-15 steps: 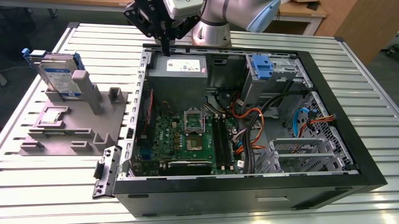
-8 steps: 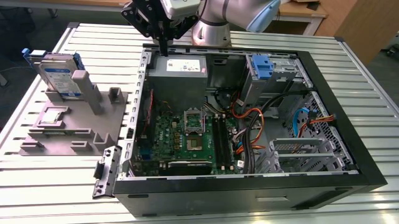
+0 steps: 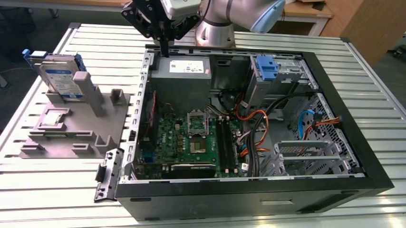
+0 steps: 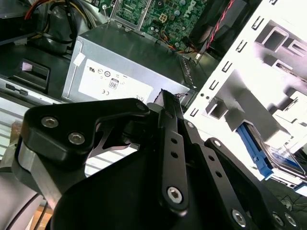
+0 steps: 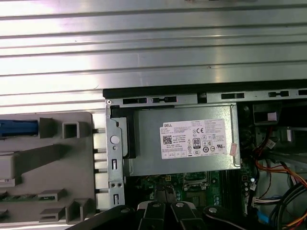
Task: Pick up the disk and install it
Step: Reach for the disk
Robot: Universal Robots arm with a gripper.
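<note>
Disk [image 3: 58, 78]: silver-grey, white label with blue band, blue bracket edging. Stands upright on grey holder [image 3: 108, 128], upper left of exterior view.

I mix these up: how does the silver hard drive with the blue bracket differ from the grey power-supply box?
The silver hard drive is smaller, standing in a grey holder outside the black case; the grey power-supply box is larger, inside it. Only the drive has blue edging. Both carry white labels.
</note>
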